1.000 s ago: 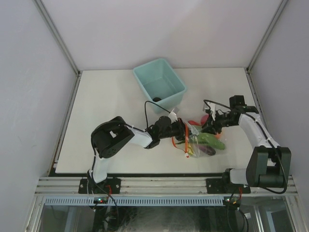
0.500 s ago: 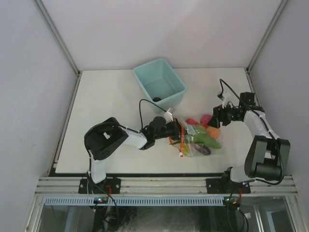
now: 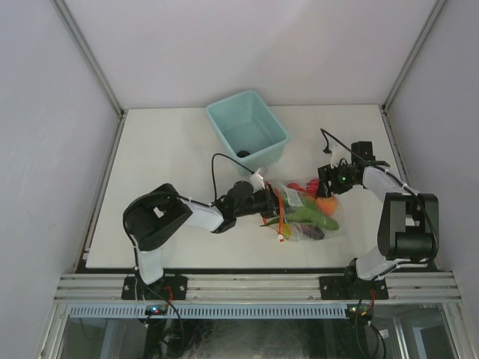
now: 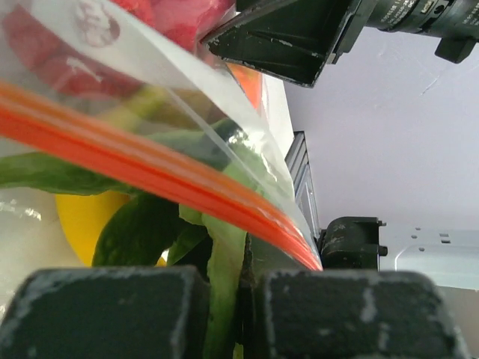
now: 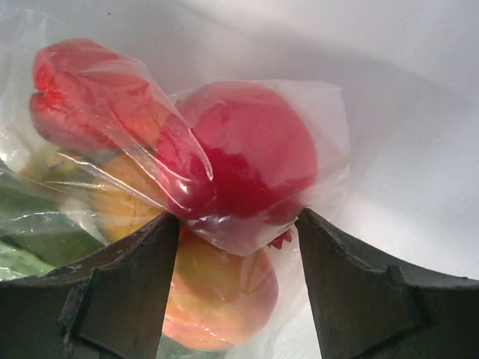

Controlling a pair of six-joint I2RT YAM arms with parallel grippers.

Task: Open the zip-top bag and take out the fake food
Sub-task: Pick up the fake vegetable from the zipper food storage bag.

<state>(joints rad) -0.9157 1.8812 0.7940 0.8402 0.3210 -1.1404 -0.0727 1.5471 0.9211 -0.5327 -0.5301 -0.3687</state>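
Observation:
The zip-top bag (image 3: 303,213) lies on the table in front of the teal bin, with the fake food inside. My left gripper (image 3: 267,200) is shut on the end of a green piece just under the red-orange zipper strip (image 4: 150,176). The long green piece (image 4: 142,232) and the yellow piece (image 4: 78,217) show behind the plastic. My right gripper (image 3: 327,182) is open at the bag's far right end. Its jaws stand on either side of the bagged red apple (image 5: 254,157) and the orange-red peach (image 5: 217,292). The dark purple eggplant (image 3: 316,232) lies at the bag's near side.
The teal bin (image 3: 247,131) stands behind the bag, with a small dark thing inside it. Both arms reach in towards the bag from left and right. The table's right edge (image 3: 397,164) is close to the right arm.
My right gripper drew back to the right of the bag, then came in low at its far end. My left gripper shifted a little left with the zipper edge.

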